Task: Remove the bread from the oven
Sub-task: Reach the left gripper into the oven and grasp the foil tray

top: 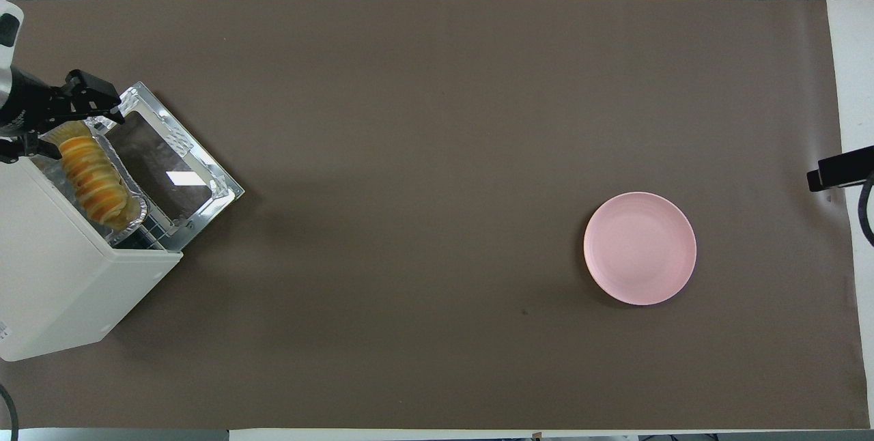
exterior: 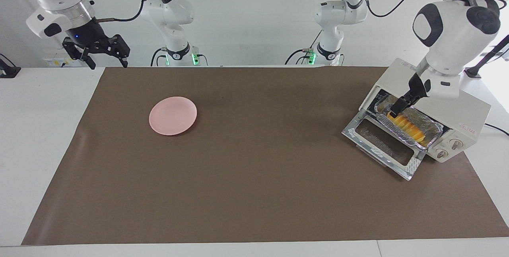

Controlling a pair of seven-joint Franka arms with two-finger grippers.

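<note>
A: Brown paper covers most of the desk (exterior: 254,193), with white desk edge showing around it and a plain white wall where the robots stand.

B: And the oven (exterior: 461,110)?

A: It sits at the left arm's end of the desk, cream-white, turned at an angle. Its glass door (exterior: 383,145) is dropped flat onto the paper. Two knobs show on its front beside the opening.

B: Where is the bread (exterior: 409,125)?

A: Lying in a crinkled foil tray (exterior: 431,123) that sticks partway out of the oven's mouth, over the inner edge of the open door. The loaf is yellow-orange, ridged crosswise.

B: The left claw (exterior: 395,110)?

A: It comes down at one end of the loaf, the end farther from the knobs. From overhead its fingers (top: 92,89) stand spread, one on each side of that end of the tray. I cannot tell whether they touch the bread.

B: The other arm?

A: The right claw (exterior: 104,52) waits, raised above the desk's edge at the right arm's end, fingers apart and holding nothing.

B: Anything else on the paper?

A: A pink plate (exterior: 173,115), bare, well apart from the oven, toward the right arm's end.
</note>
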